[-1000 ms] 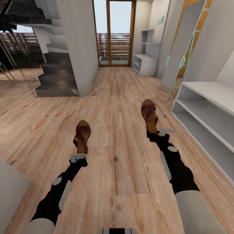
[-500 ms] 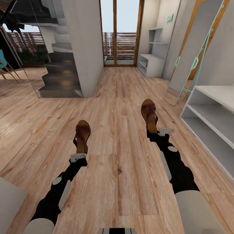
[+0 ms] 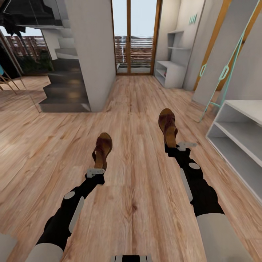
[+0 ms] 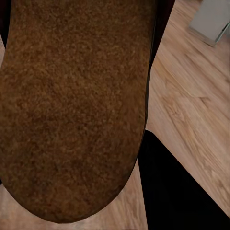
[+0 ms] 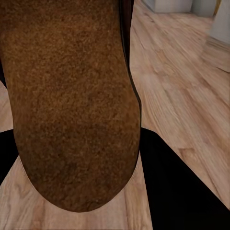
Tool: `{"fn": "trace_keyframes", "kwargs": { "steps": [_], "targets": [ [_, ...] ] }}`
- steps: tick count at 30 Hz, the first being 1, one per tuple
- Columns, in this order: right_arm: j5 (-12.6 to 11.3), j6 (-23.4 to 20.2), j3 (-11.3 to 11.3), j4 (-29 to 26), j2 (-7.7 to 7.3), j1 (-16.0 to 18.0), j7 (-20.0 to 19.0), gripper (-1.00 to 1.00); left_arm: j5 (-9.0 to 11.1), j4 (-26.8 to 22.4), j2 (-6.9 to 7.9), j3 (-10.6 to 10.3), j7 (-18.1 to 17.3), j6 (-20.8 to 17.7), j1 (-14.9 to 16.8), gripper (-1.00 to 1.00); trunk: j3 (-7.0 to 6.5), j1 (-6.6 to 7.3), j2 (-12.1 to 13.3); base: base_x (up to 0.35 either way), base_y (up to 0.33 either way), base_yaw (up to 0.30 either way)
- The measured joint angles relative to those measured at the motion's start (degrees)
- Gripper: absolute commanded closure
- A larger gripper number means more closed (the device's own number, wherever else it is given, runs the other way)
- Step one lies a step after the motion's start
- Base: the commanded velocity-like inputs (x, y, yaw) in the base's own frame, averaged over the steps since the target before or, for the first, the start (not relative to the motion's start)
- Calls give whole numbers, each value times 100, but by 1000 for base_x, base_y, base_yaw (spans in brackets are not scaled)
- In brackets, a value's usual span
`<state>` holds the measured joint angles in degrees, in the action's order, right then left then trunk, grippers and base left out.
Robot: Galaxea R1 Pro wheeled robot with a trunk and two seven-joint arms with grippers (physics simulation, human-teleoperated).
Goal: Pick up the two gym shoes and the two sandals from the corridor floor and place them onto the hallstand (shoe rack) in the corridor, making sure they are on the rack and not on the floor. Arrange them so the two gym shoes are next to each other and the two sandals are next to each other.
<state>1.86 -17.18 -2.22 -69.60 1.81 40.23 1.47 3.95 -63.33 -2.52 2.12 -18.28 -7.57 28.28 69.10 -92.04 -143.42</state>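
Note:
Each of my grippers carries a brown sandal above the wood-plank corridor floor (image 3: 134, 105). The left gripper (image 3: 96, 169) is shut on the heel of one sandal (image 3: 102, 148), whose toe points away from me. The right gripper (image 3: 174, 145) is shut on the heel of the other sandal (image 3: 167, 126), held farther forward. In the wrist views I look along each sandal's fuzzy brown sole (image 4: 72, 110) (image 5: 72, 105). The hallstand (image 3: 169, 72), pale with stepped wall shelves and teal letters (image 3: 193, 19), stands far ahead by the glass door. The gym shoes are out of view.
A plain white two-tier unit (image 3: 240, 127) runs along the right wall close by. A tall panel with teal trim (image 3: 218, 72) leans beyond it. A white pillar (image 3: 92, 54) and dark stairs (image 3: 62, 91) stand at the left. Open floor leads ahead.
The head view has shifted, bringing the far door and hallstand a little closer. My left arm has swung right, toward the middle, with its sandal. The right arm keeps its pose.

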Motion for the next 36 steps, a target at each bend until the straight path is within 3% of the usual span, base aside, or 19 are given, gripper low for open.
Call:
{"fn": "trace_keyframes", "kwargs": {
  "steps": [36],
  "targets": [
    [4, 4, -2, -1, 0, 0, 4, 100, 37, 4, -13, -30, -7, -14, 0, 100, 0, 0, 0, 348, 0, 0]
  ]
}}
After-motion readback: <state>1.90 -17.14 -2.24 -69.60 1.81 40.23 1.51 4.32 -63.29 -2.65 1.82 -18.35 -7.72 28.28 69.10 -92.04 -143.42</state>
